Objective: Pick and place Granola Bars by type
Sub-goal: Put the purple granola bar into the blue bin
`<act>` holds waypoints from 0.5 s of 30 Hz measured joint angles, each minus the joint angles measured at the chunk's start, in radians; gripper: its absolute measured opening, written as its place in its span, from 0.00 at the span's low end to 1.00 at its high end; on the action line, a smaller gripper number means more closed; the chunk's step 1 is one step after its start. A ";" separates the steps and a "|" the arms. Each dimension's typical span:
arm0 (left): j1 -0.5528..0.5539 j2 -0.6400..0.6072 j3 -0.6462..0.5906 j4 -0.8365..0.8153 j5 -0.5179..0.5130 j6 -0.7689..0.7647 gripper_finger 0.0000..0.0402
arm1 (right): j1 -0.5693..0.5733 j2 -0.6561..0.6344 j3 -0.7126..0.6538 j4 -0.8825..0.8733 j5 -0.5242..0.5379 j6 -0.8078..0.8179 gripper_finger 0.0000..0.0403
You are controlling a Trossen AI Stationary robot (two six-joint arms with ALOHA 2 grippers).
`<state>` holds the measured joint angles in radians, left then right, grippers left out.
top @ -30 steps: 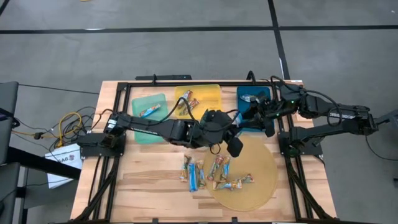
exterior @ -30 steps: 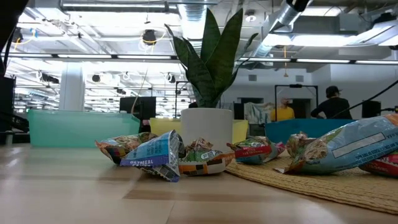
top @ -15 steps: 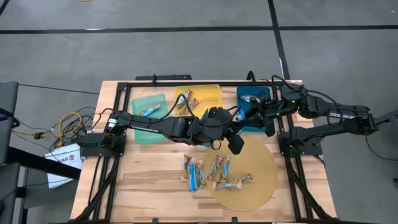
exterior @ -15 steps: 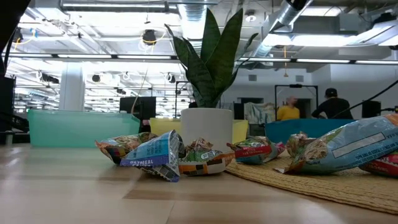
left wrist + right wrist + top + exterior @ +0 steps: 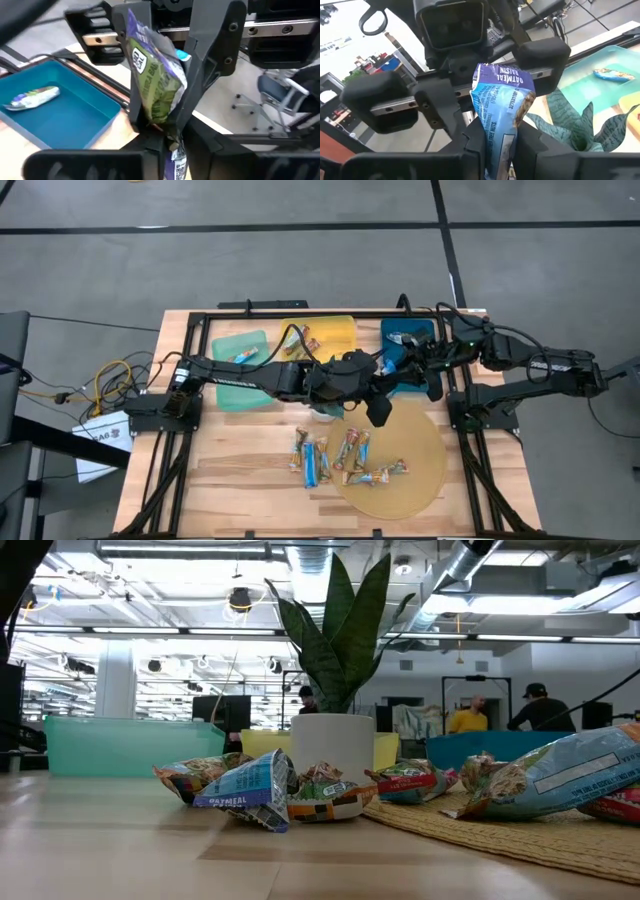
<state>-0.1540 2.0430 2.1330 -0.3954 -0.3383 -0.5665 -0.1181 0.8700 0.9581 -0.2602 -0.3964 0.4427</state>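
One granola bar (image 5: 501, 95) in a blue-purple wrapper stands in the air between my two grippers, close to the blue bin (image 5: 408, 350). My left gripper (image 5: 176, 156) reaches it from the table's left and my right gripper (image 5: 497, 150) from the right. Both are shut on it. Several more bars (image 5: 322, 458) lie on the wood and on the round woven mat (image 5: 415, 470), and they also show in the low view (image 5: 250, 790). The teal bin (image 5: 225, 370), the yellow bin (image 5: 335, 332) and the blue bin each hold bars. My left gripper pinches the bar's lower end (image 5: 175, 161) between its two fingers, coming level from the table's left. The bar stands upright above the fingers, clear of the table. My right gripper pinches the same lower part (image 5: 496, 137) between its two fingers, level from the table's right, facing the left gripper. The wrapper rises upright above its fingers.
A potted plant with a white pot (image 5: 333, 745) stands mid-table under my left arm (image 5: 322, 412). A black frame runs along the table's edges (image 5: 300, 313). Cables lie off the left side (image 5: 105, 380). People move in the room beyond (image 5: 462, 720).
My left arm has swung a little toward the table's far edge and its wrist has turned, so that the white pot shows below it. The right arm has kept still. The loose bars have not moved.
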 joint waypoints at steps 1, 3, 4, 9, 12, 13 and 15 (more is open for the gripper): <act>0.001 0.000 0.000 -0.005 0.009 -0.003 0.17 | 0.000 0.000 0.000 -0.002 0.002 -0.002 0.14; 0.004 0.000 0.000 -0.020 0.022 -0.005 0.24 | -0.001 0.001 0.000 -0.011 0.006 -0.005 0.14; 0.005 0.000 0.000 -0.029 0.027 -0.011 0.27 | -0.002 0.001 0.000 -0.019 0.007 -0.008 0.14; 0.012 0.001 0.000 -0.093 0.058 -0.022 0.47 | -0.002 0.000 0.000 -0.081 0.009 -0.046 0.14; 0.015 0.001 0.000 -0.146 0.073 -0.038 0.56 | -0.006 0.000 0.000 -0.140 0.032 -0.078 0.14; 0.015 0.001 0.000 -0.165 0.073 -0.048 0.58 | -0.015 0.000 0.000 -0.163 0.036 -0.096 0.14; 0.015 0.002 0.000 -0.207 0.073 -0.072 0.62 | -0.036 0.000 0.000 -0.215 0.039 -0.128 0.14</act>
<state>-0.1394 2.0445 2.1326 -0.6024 -0.2657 -0.6387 -0.1545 0.8703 0.9581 -0.4754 -0.3571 0.3145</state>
